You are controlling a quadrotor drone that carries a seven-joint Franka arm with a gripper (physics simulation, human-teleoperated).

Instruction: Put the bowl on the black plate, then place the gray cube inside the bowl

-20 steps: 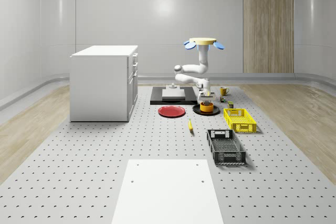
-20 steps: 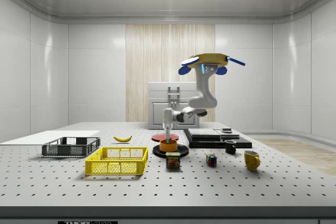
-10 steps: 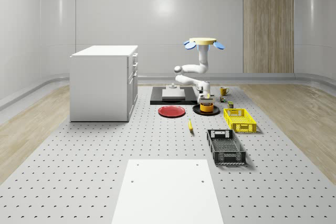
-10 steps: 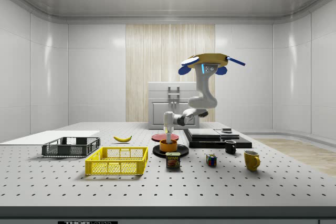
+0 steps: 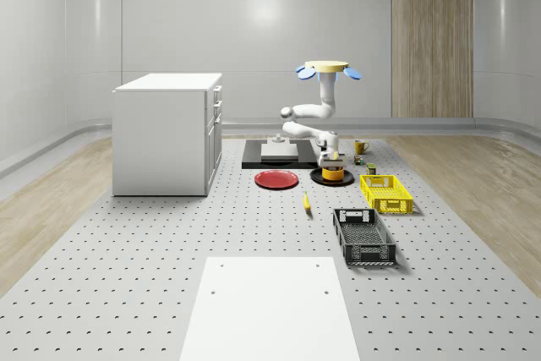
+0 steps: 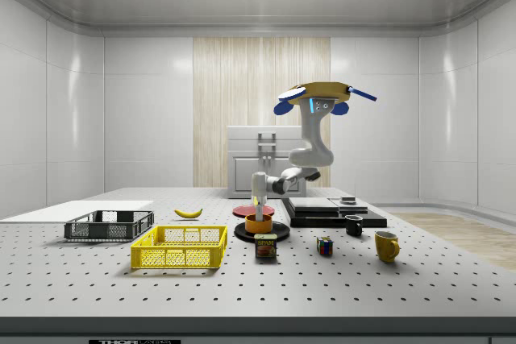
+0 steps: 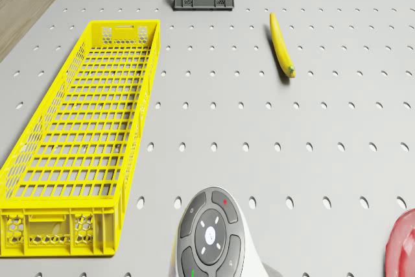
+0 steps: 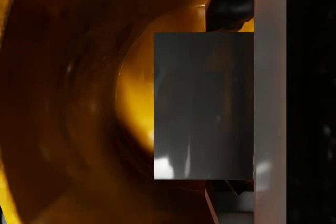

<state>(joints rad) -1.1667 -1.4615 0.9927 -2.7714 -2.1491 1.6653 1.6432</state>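
My tool (image 6: 258,207) is clamped on the gray cube (image 8: 203,106), right above the orange bowl (image 6: 259,223). Bowl sits on the black plate (image 6: 242,232). Drone (image 6: 316,94) hovers over the table (image 5: 169,234), behind the plate.

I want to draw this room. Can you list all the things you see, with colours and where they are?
bowl: 1, orange, on the black plate
black plate: 1, beside the red plate
gray cube: 1, over the bowl's inside
red plate: 1, near the cabinet
yellow crate: 1, front
black crate: 1
banana: 1, yellow
can: 1
mugs: yellow, black
cabinet: 1, white
drone: 1, yellow, hovering
end effector: 1, over the bowl
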